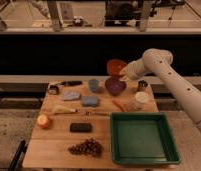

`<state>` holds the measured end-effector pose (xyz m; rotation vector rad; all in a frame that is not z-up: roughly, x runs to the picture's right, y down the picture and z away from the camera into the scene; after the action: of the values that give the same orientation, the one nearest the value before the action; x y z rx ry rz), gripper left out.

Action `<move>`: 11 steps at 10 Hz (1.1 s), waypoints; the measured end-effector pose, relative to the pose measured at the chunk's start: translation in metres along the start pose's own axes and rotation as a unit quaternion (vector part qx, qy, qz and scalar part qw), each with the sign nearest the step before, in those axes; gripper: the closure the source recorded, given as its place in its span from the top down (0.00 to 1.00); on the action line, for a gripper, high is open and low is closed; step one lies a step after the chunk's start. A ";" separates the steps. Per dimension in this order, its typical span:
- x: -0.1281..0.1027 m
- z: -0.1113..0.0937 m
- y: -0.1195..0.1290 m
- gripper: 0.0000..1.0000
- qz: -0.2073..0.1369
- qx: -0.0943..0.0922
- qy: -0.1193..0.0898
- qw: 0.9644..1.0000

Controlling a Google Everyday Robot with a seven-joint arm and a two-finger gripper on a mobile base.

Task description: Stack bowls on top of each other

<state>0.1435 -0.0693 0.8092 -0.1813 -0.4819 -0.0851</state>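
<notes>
The orange-red bowl (pixel 115 66) hangs tilted in the air at the far side of the wooden table (pixel 54 145), just above the dark purple bowl (pixel 115 86). The purple bowl rests on the table, and the two bowls look close but apart. My gripper (pixel 125 75) comes in from the right on the white arm (pixel 159 62) and is shut on the right rim of the orange-red bowl.
A blue-grey cup (pixel 94 85) stands left of the purple bowl, and a white cup (pixel 142 99) and a small dark can (pixel 142 85) to its right. A green tray (pixel 144 137) fills the near right. Sponges (pixel 90 101), a carrot (pixel 119 105), grapes (pixel 86 147) and fruit (pixel 44 121) lie around.
</notes>
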 end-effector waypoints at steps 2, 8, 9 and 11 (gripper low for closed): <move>0.011 0.012 0.006 0.00 -0.002 0.004 -0.013 1.000; 0.032 0.054 0.015 0.00 0.000 -0.007 -0.033 0.999; 0.034 0.057 0.015 0.00 0.002 -0.008 -0.036 0.999; 0.036 0.065 0.016 0.00 0.012 -0.007 -0.051 0.999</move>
<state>0.1479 -0.0430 0.8799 -0.2055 -0.5810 -0.0558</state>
